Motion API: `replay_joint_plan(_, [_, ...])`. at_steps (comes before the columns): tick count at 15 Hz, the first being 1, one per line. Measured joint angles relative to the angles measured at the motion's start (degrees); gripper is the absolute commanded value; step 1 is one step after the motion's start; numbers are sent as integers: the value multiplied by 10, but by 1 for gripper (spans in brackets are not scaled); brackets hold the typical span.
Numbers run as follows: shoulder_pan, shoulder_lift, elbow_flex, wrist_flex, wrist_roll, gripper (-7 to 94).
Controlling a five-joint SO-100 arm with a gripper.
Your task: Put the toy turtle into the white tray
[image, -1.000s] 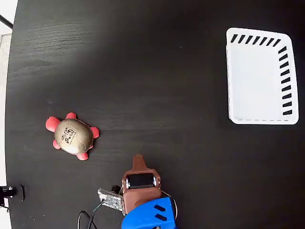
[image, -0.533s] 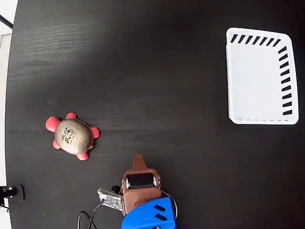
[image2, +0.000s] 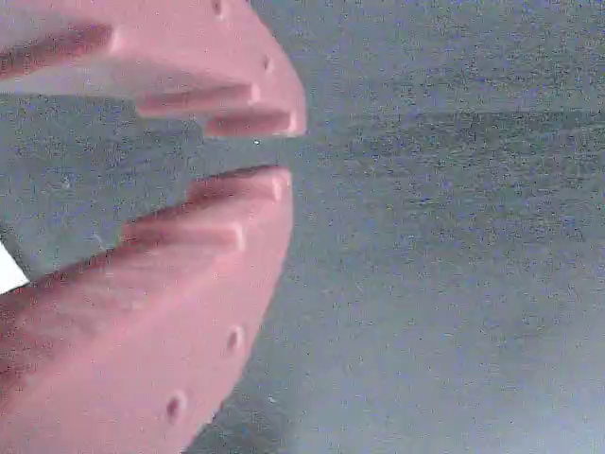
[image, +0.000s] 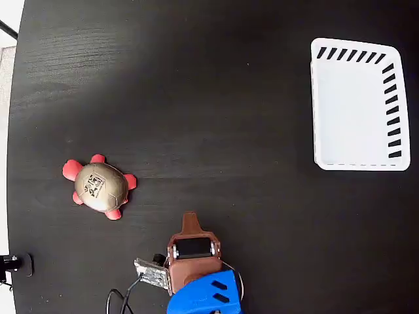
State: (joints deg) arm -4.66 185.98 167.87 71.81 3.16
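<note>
A: Start at the left of the fixed view. What's there?

B: The black table (image: 216, 98) stops at a straight left edge, with a pale strip of floor beyond it. A small dark fitting (image: 14, 263) sits right at that edge, low down. The tabletop is matte with a fine wood grain running across.

A: And the toy turtle (image: 99, 186)?

B: Lying flat on the table toward the left, a little way in from the edge. It has a rounded tan-gold shell with a dark printed mark, and soft-looking red head and flippers poking out around it. Bare table all round it, nothing touching.

A: The arm?

B: At the bottom, right of the turtle and apart from it. There's a brown gripper (image: 190, 219) pointing up the picture, a blue housing (image: 206, 296) behind it and a thin cable (image: 121, 301) looping to its left. In the wrist view the gripper (image2: 284, 151) shows two reddish plastic fingers (image2: 189, 284) with stepped ridges, a narrow gap between their tips, nothing in it, only grey-looking grained table behind.

A: Farther right?

B: A wide stretch of open table, then the white tray (image: 386, 104) at the upper right, close to the picture's right side. It's smooth white plastic, rectangular with rounded corners, slanted slots along its top and right walls. It's well apart from both turtle and gripper.
</note>
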Motion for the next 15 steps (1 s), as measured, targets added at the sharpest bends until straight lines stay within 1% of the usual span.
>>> replay_joint_plan(5, [0,0,0,0,-4,0])
replay_joint_plan(7, [-8,-19,-2,-32,16,0])
replay_joint_plan(8, [-11,-55,-21,-47,26,0])
replay_joint_plan(10, [-30,-173,-102,-48,55,0])
replay_joint_plan(12, [-49,-298,-231,-6,108,0])
replay_joint_plan(15, [-90,-483,-423,92,206,0])
